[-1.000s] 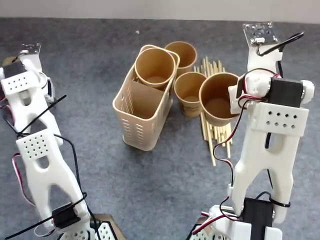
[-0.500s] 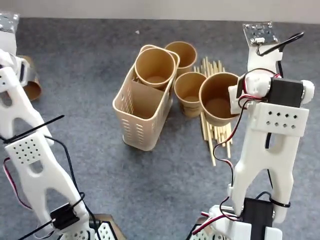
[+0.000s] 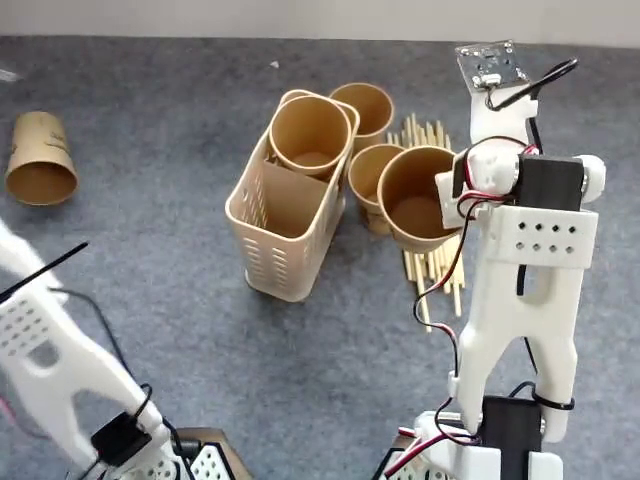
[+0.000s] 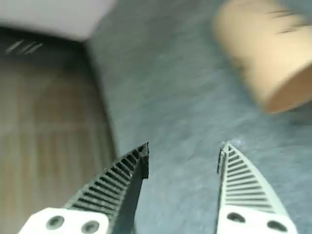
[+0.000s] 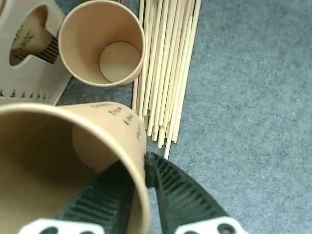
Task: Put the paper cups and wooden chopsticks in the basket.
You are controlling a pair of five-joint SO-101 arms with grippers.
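A beige slotted basket [image 3: 285,250] stands mid-table with one paper cup [image 3: 310,135] upright in its far compartment. Two more cups [image 3: 365,108] [image 3: 372,178] stand just beside it. My right gripper [image 3: 452,198] is shut on the rim of a fourth cup [image 3: 418,200], held above the wooden chopsticks [image 3: 435,265] right of the basket. In the right wrist view, the gripper [image 5: 145,163] pinches the wall of that cup [image 5: 58,156], with the chopsticks [image 5: 165,68] and a standing cup [image 5: 102,44] below. My left gripper [image 4: 184,148] hangs open over the carpet near a cup lying on its side [image 4: 268,48] [image 3: 40,160].
Grey carpet covers the table. The left arm [image 3: 50,350] sits at the near left edge, and the right arm [image 3: 520,270] rises along the right side. A floor edge [image 4: 48,97] borders the carpet beyond the left gripper.
The left arm has swung back toward the near left, uncovering the cup lying at the far left. The right arm has shifted its held cup slightly left toward the basket.
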